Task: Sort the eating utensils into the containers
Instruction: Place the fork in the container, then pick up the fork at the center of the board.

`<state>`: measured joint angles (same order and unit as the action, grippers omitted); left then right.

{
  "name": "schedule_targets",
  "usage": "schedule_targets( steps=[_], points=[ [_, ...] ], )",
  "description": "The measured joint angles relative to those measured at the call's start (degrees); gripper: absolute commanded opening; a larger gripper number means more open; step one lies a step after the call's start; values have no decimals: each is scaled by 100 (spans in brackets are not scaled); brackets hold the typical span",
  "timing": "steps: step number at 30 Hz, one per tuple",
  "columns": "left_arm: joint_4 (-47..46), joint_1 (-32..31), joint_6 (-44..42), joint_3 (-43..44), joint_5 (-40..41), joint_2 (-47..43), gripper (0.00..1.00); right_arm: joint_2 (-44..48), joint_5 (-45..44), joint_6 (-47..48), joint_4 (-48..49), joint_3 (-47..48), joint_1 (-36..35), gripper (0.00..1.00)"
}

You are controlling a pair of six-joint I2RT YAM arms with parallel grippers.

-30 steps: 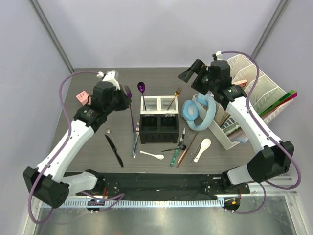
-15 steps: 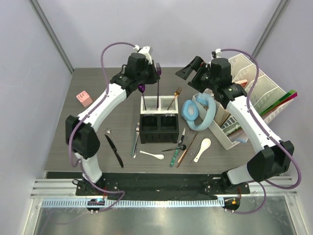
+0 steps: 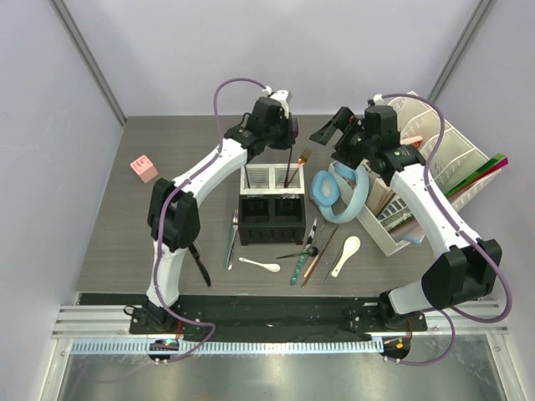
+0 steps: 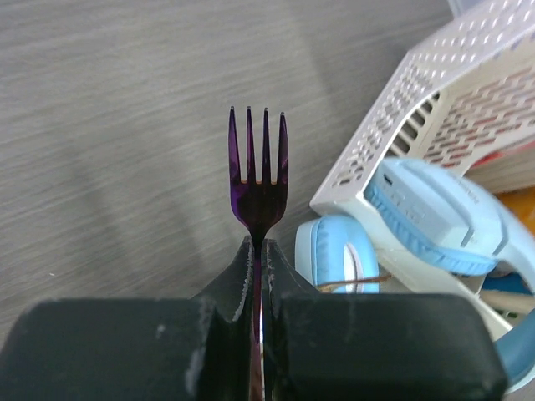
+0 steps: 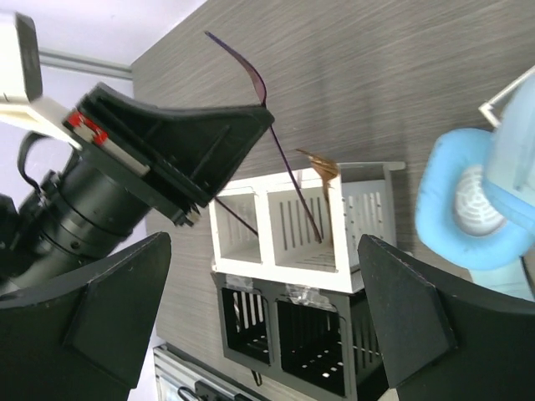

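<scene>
Overhead looks down; close wrist views share the purple fork [image 4: 257, 180].

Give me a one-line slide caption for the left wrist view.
Left gripper shut on the purple fork; light blue headphones and white rack behind.

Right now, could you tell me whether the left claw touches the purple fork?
Touching. The left wrist view shows the left claw clamped on the purple fork, tines sticking out.

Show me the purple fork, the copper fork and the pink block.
purple fork [image 4: 257, 188], left wrist view, base of the tines.
copper fork [image 3: 303, 156], top view, its tines.
pink block [image 3: 144, 169], top view, its top face.
</scene>
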<state>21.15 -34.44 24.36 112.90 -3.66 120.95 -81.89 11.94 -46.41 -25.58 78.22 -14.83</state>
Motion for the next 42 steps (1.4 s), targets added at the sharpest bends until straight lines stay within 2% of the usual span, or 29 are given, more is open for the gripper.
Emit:
schedule_targets(
  steps=[8,15,18,20,21,23,24,25,26,35,39,42],
  points=[
    [-527,-273,-118,-833,46,-179,0,0,-81,44,-286,90,48,100],
    [-903,-514,-286,-2022,308,-844,0,197,-214,-33,-317,-457,-50,100],
    [-1071,-566,-337,-2225,415,-953,0,293,-275,-59,-374,-590,-61,100],
    [-1069,-584,-382,-2275,463,-1029,9,315,-310,-72,-365,-590,-76,100],
    [-1064,-584,-389,-2284,476,-1058,22,326,-328,-76,-365,-590,-81,100],
    [-1064,-584,-417,-2328,527,-1132,33,328,-358,-94,-361,-590,-83,100],
    [-1064,-581,-407,-2369,560,-1182,49,328,-380,-101,-361,-590,-87,100],
    [-1073,-581,-426,-2420,601,-1237,57,328,-396,-111,-361,-590,-98,100],
    [-1067,-581,-461,-2490,656,-1303,60,328,-411,-116,-361,-590,-105,100],
    [-894,-503,-483,-2730,1180,-1740,59,334,-555,-138,-361,-599,-157,100],
    [-452,-245,-323,-2774,1320,-2061,57,356,-772,-153,-450,-623,-162,100],
    [-210,50,-70,-3241,1478,-2658,57,356,-935,-153,-629,-623,-170,100]
  ],
)
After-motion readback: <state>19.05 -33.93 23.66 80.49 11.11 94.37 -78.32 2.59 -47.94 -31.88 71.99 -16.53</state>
